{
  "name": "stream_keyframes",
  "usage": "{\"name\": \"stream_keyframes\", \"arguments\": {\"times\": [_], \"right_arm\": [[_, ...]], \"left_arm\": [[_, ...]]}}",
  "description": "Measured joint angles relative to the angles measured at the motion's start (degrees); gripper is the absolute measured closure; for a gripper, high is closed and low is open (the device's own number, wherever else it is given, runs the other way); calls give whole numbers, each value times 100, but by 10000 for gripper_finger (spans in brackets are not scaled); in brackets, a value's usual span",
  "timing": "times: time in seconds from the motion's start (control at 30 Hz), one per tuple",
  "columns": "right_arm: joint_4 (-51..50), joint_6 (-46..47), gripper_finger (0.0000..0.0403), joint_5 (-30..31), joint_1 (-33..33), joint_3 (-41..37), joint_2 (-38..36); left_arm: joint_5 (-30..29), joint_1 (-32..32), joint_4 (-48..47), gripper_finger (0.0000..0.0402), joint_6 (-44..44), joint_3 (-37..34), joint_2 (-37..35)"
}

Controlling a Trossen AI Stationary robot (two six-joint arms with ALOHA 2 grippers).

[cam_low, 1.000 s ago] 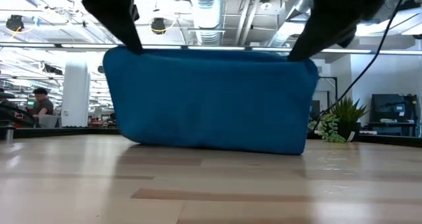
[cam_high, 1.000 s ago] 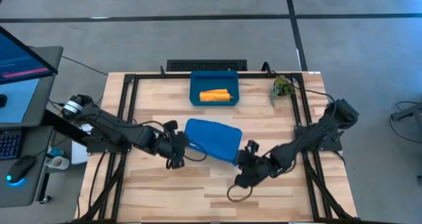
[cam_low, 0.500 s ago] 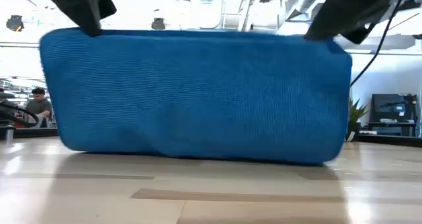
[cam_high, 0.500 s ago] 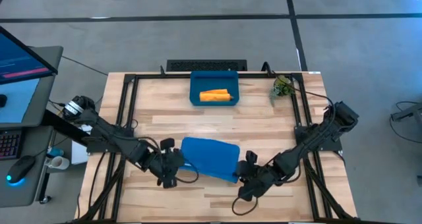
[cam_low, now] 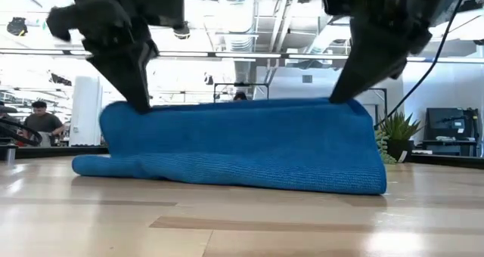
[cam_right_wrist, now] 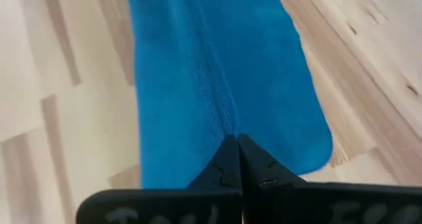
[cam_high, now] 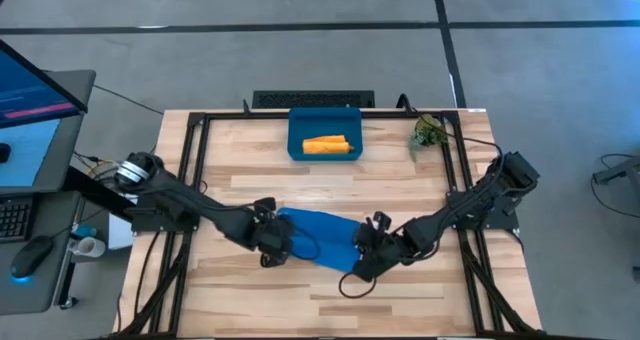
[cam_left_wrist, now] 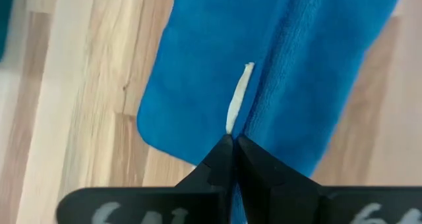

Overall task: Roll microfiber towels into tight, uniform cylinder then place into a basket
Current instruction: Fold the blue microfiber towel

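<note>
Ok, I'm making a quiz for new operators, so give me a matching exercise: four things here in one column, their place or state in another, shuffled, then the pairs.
Things:
1. orange towel
2. blue towel
3. green plant
4. left pincer

Places or states:
A. at the table's far right corner
B. pinched at both ends, sagging onto the table
C. shut on one end of a towel
D. lying in the basket

Pairs: 1-D, 2-B, 3-A, 4-C

No readable text, label, brand, number or sign can be made out on anything shown in these views.
</note>
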Motion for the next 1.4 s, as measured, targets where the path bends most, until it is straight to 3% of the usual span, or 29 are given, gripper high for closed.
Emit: {"name": "stream_keyframes", "arguments": {"times": [0.4,0.93,1.13,1.4], "right_arm": [[14,-32,399,100,-390,-385,4],[136,35,393,-235,-699,-387,649],[114,33,367,-297,-757,-386,647],[74,36,299,-341,-849,-392,649]], "left_arm": [[-113,568,77,398,519,10,201],[-24,688,285,397,911,3,201],[-219,771,286,393,1038,3,201],[-231,891,255,361,1278,-3,199]]}}
